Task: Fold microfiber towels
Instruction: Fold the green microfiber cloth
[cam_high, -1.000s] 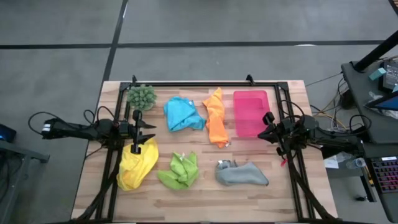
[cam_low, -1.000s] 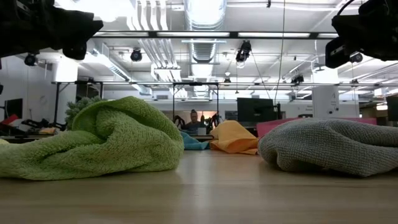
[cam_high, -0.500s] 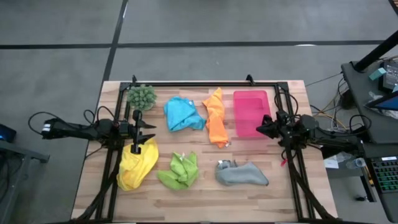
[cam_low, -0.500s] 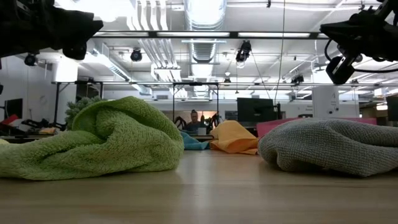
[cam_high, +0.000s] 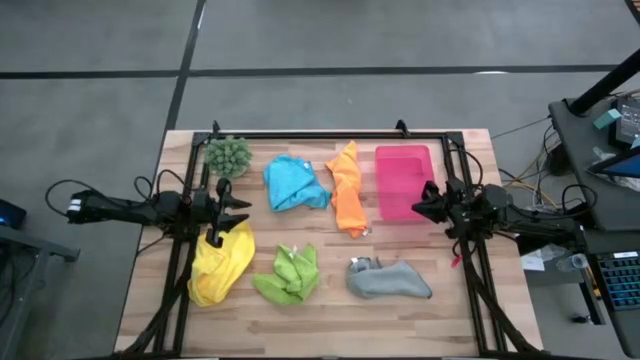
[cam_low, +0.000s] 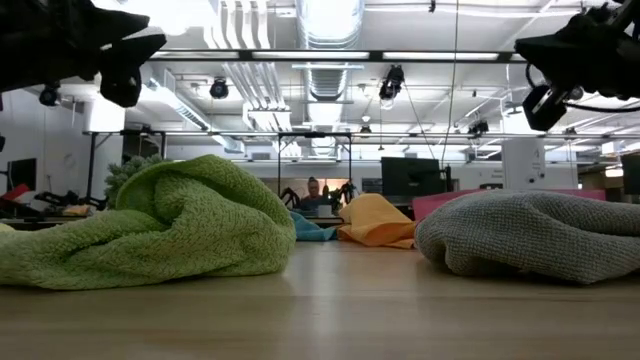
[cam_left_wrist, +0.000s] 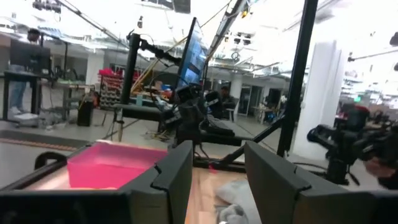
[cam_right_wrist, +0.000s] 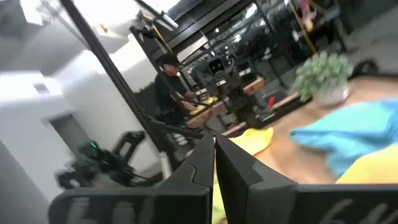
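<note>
Jaws parted on the left gripper (cam_high: 222, 208), poised above the yellow towel (cam_high: 218, 263); the right gripper (cam_high: 424, 203), pinched shut, hung by the pink tray (cam_high: 402, 160). All five microfiber towels (cam_high: 296, 183) lay crumpled across the table (cam_high: 330, 315); none looked folded yet.

In the low view the yellow towel (cam_low: 5, 229) shows only as a sliver at the left edge, behind the lime green towel (cam_low: 150, 225), which also hides most of the spiky green plant (cam_low: 128, 168). The blue towel (cam_low: 308, 228) peeks out only partly behind it. The grey towel (cam_low: 530, 235) is cut by the right edge. Both arms are cropped by the top edge there.
</note>
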